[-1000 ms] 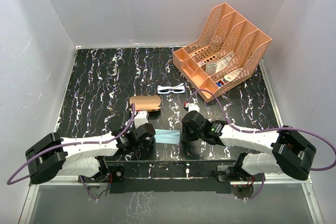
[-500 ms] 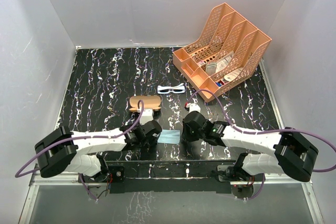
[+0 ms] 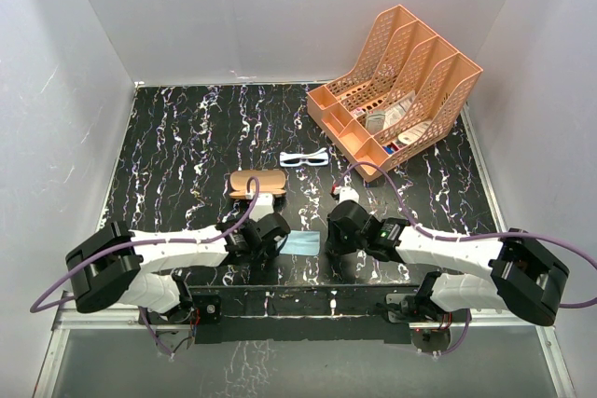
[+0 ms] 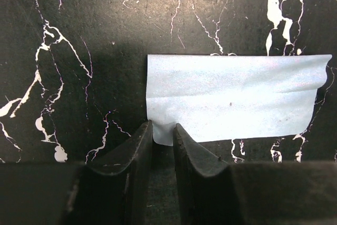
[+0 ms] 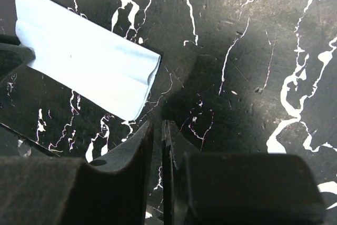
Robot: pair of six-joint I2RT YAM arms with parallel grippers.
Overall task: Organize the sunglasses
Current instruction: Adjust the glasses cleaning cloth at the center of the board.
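Observation:
The sunglasses, thin white frame with bluish lenses, lie on the black marbled table behind both grippers, with nothing touching them. My left gripper is low at the left end of a light blue cloth. In the left wrist view its jaws stand nearly closed on the near left corner of the cloth. My right gripper is shut and empty just right of the cloth. In the right wrist view its jaws are together over bare table beside the cloth.
A brown case lies just behind the left gripper. An orange file organizer with small items stands at the back right. White walls enclose the table on three sides.
My left gripper has moved slightly right at the cloth's left end. The cloth now looks a little shorter on that side. The right arm has barely shifted.

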